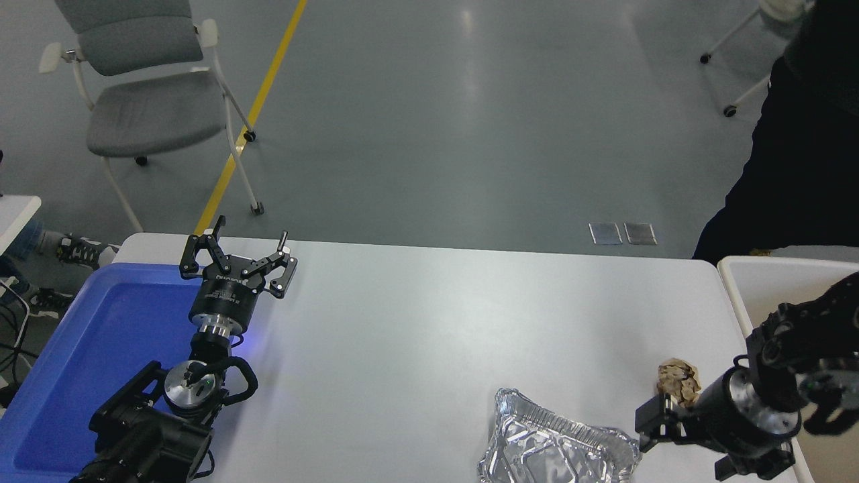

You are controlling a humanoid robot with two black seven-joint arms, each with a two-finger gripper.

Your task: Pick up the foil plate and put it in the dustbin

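Observation:
The foil plate [557, 451], shiny silver with a dented wavy rim, lies at the table's front edge, right of the middle, partly cut off by the picture's bottom. My right gripper [645, 429] is low over the table at the plate's right rim, fingers pointing down and open, holding nothing. The dustbin [733, 290] stands off the table's right end; only its pale rim and part of its inside show. My left gripper [236, 258] is parked open at the lower left, by the blue tray.
A small tan paper wad [676, 379] lies just behind the right gripper, partly hidden by it. A blue tray [100, 335] sits at the table's left end. A person in dark clothes [798, 168] stands at the far right. A grey chair [141, 100] stands beyond the table.

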